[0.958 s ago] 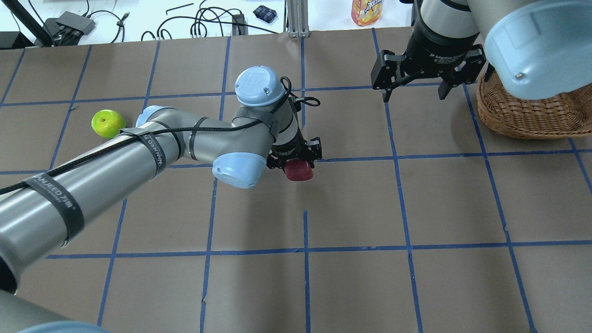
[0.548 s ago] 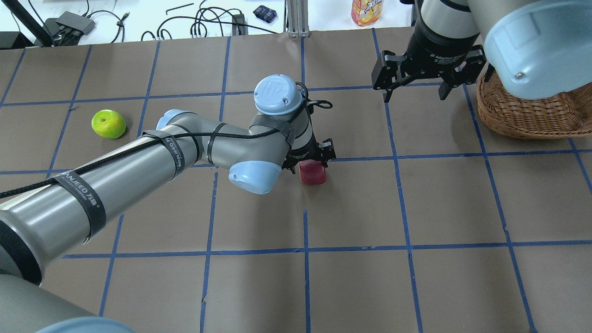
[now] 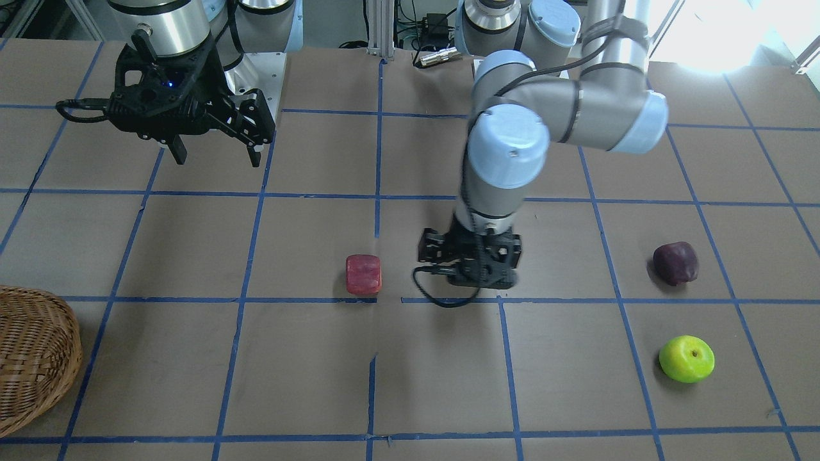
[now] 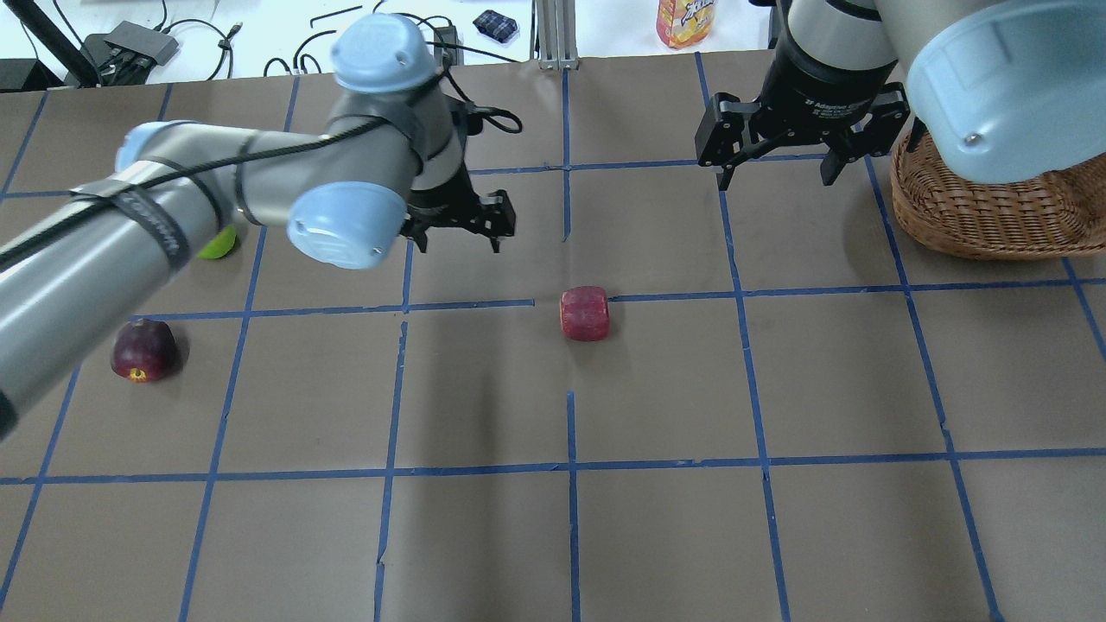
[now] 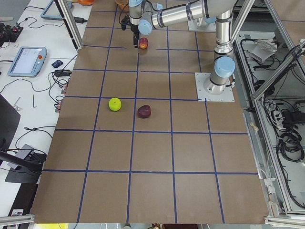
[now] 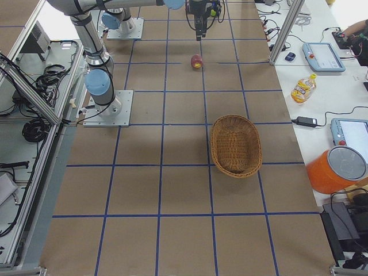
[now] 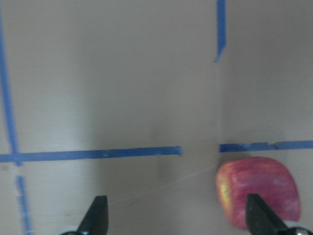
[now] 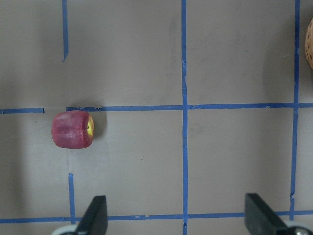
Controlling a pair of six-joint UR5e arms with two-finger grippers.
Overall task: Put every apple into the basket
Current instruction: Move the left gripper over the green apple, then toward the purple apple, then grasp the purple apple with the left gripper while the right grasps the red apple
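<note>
The blocky red apple [image 4: 584, 314] lies free on the table near the centre; it also shows in the front view [image 3: 364, 274] and both wrist views [image 7: 259, 192] [image 8: 73, 129]. My left gripper [image 4: 460, 244] is open and empty, raised, to the apple's far left [image 7: 177, 218]. The maroon apple [image 4: 143, 350] and the green apple [image 4: 218, 244], half hidden by my left arm, lie at the left [image 3: 675, 262] [image 3: 687, 358]. The wicker basket [image 4: 985, 216] stands at the far right. My right gripper [image 4: 775, 180] hangs open and empty beside the basket.
A blue tape grid covers the brown table. An orange drink bottle [image 4: 685, 22] and cables lie past the far edge. My right arm's elbow overhangs the basket in the overhead view. The basket's rim [image 8: 309, 44] shows at the right wrist view's edge.
My left gripper has let go of the red apple, risen and drawn back left and away. The apple stays on the table. The maroon apple is now uncovered. The right arm has not moved.
</note>
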